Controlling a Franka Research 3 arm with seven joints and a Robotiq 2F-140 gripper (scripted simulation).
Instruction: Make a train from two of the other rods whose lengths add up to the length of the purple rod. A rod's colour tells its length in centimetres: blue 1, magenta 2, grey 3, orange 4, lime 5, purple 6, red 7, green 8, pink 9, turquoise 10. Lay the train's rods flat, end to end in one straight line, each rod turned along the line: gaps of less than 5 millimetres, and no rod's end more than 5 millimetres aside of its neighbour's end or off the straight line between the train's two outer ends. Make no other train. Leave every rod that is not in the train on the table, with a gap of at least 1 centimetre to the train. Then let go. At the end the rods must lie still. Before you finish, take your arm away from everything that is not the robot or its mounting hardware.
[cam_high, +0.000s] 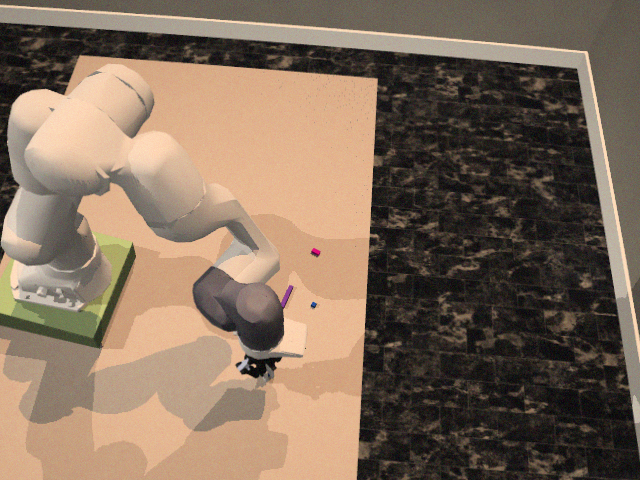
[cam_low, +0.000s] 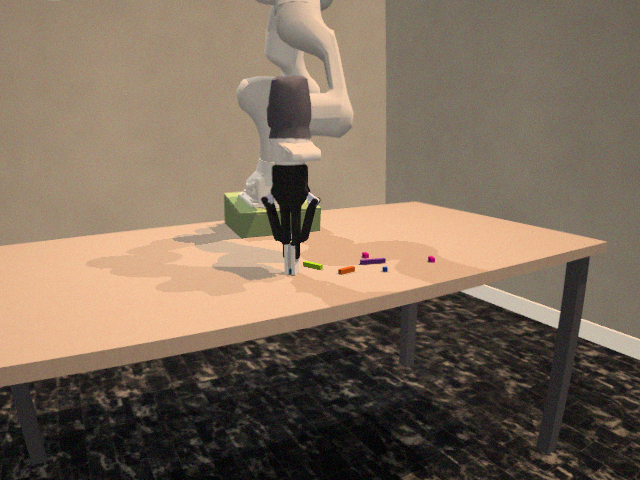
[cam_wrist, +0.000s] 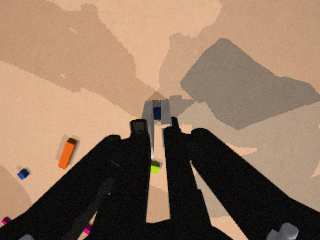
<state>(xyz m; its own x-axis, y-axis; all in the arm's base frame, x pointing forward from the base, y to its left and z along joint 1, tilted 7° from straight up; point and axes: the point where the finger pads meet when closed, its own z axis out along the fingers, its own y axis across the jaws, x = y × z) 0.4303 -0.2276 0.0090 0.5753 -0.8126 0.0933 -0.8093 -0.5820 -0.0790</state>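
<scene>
The gripper (cam_low: 290, 268) stands with its tips down on the table (cam_low: 465, 227), near the middle of the front edge as the exterior view shows it; its fingers are nearly closed on a small blue rod (cam_wrist: 158, 112), which sits between the pale fingertips at the table surface. Just to the right of the tips lies the lime rod (cam_low: 312, 265); beyond it, further toward the right-hand edge, come the orange rod (cam_low: 346, 269), the purple rod (cam_low: 372, 260), a second blue rod (cam_low: 385, 268) and two magenta rods (cam_low: 364, 254), the far one (cam_low: 431, 258) well apart from the others. The arm rises from a green base (cam_low: 242, 219) near the back edge; the wrist (cam_low: 289, 108) hangs straight down, with the gripper vertical over the table.
</scene>
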